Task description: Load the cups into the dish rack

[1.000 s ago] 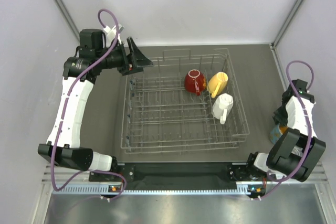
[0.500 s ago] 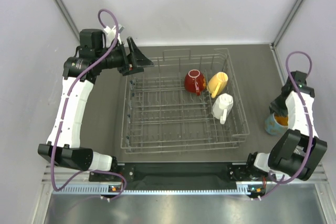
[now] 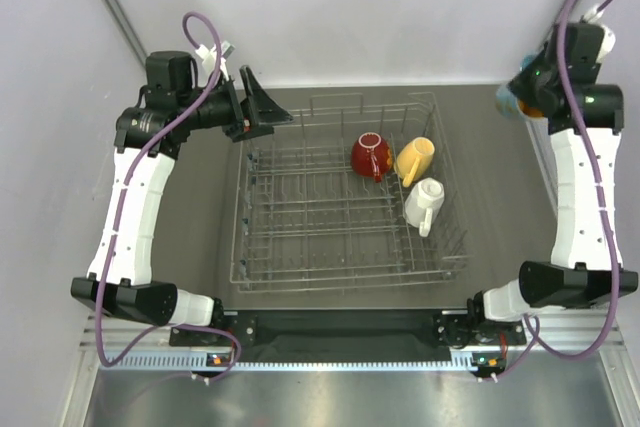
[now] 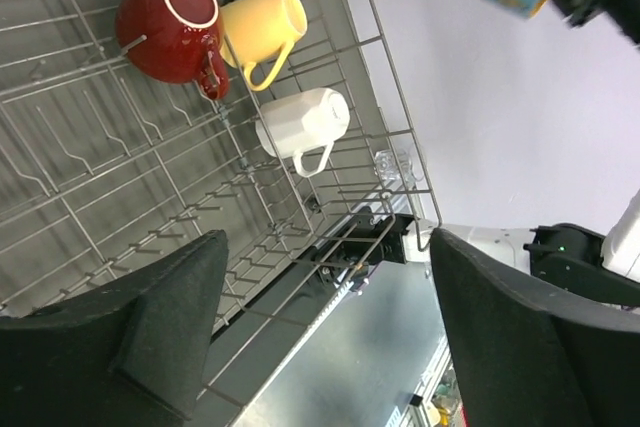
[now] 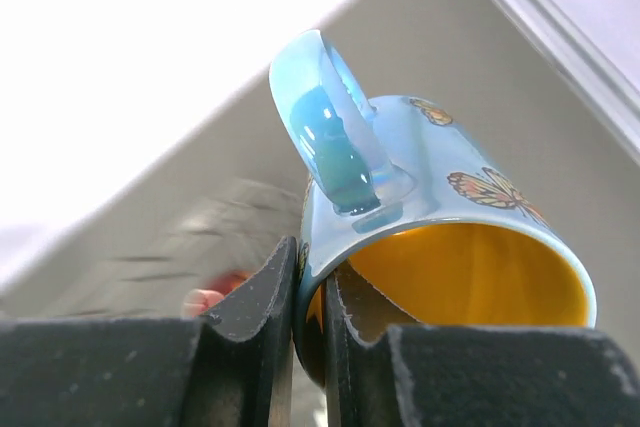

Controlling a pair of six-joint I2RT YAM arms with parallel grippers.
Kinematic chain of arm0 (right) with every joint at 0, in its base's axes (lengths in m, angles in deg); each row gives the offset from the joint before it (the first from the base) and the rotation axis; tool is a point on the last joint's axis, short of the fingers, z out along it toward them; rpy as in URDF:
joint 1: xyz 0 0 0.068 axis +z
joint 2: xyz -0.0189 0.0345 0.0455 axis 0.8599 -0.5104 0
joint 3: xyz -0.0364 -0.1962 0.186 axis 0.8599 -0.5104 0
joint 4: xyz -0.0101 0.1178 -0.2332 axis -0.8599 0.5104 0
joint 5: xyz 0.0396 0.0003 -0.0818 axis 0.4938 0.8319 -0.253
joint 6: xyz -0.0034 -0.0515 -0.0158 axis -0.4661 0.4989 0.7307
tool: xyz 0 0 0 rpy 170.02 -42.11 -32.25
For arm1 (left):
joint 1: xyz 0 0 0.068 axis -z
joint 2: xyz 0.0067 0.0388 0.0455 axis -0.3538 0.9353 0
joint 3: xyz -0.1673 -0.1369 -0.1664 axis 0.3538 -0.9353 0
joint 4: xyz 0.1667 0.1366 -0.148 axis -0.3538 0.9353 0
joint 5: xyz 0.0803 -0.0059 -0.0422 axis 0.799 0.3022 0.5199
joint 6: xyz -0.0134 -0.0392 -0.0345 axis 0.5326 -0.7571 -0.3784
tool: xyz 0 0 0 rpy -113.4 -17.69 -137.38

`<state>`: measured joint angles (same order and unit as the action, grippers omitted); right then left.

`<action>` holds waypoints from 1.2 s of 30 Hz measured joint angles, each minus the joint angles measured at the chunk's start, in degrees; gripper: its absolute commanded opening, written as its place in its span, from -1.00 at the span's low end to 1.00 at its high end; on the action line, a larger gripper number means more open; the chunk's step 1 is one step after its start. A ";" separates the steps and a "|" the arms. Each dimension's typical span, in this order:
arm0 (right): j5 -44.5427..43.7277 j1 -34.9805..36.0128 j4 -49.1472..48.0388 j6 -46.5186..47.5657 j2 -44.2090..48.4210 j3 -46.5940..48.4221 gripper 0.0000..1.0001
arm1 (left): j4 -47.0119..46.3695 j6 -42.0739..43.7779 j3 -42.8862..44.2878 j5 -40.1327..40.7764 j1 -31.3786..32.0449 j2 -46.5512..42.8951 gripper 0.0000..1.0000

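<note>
Item: blue mug [image 3: 511, 99], butterfly print, orange inside. I see it held aloft beyond the far right corner of the dish rack [image 3: 340, 273]. My right gripper [image 5: 311, 292] pinches the mug's wall beside the handle. Red cup [image 3: 371, 155], yellow mug [image 3: 414, 159] and white mug [image 3: 424, 201] are grouped in the rack's right half. My left gripper [image 4: 325, 257] gapes wide and empty over the rack's far left corner.

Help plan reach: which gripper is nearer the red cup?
Left. Left gripper: left of the red cup, at the rack's edge. Right gripper: farther right, outside it, holding the blue mug.
</note>
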<state>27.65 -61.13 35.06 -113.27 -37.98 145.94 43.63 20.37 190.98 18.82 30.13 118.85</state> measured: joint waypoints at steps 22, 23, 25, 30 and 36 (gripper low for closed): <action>48.98 19.91 -42.84 -41.92 7.17 -33.03 -1.00 | -37.24 -27.52 -22.08 -6.12 0.33 -9.46 0.96; 49.99 19.93 -44.59 -43.82 8.66 -34.16 -1.00 | -39.10 -28.72 -22.45 -5.86 0.52 -9.75 0.97; 52.02 19.93 -48.70 -47.50 11.78 -36.17 -1.00 | -42.12 -30.16 -22.67 -5.07 1.16 -10.21 0.96; 57.53 20.28 -60.76 -55.43 19.39 -43.06 -1.00 | -47.15 -31.63 -22.77 -2.19 4.72 -11.02 0.96; 62.79 22.08 -69.59 -58.86 20.81 -48.83 -1.00 | -50.31 -30.18 -22.82 1.29 13.16 -10.60 0.91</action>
<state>90.45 -39.06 -34.53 -172.13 -17.17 97.11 -6.69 -9.82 168.16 20.11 43.29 108.25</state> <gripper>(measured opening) 0.121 0.958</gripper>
